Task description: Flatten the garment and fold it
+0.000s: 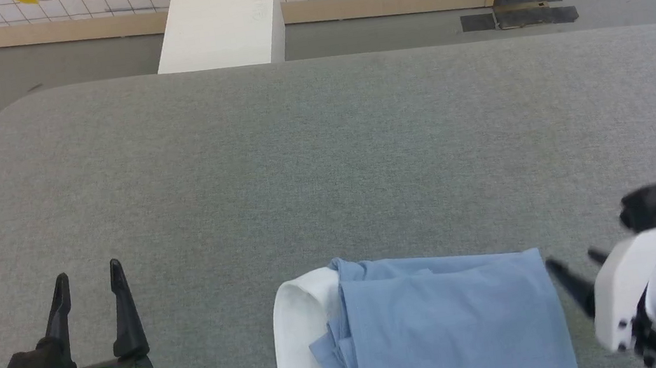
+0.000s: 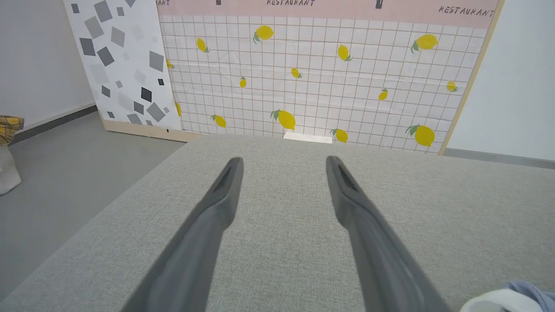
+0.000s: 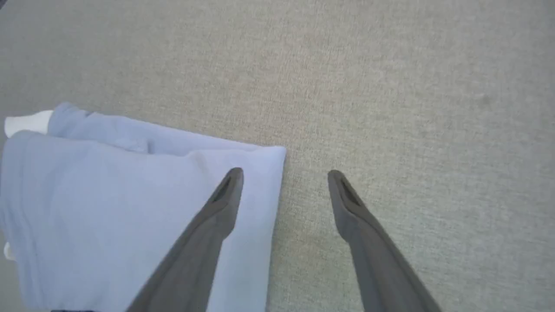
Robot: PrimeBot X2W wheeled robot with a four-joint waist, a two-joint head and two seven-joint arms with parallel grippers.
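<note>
Blue garment [image 1: 451,327] lies folded at grey table's [image 1: 297,150] near edge, fold looks near done; left gripper [image 1: 88,272] and right gripper [image 1: 571,259] both spread, empty; next, probably grasp its right side with right gripper.

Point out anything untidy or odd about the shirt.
The shirt is folded, but a band of white inside fabric pokes out past its left edge, where the blue layers bunch unevenly. Nothing else stands out.

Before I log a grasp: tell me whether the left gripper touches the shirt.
Apart: the head view shows bare grey surface between left gripper and shirt.
</note>
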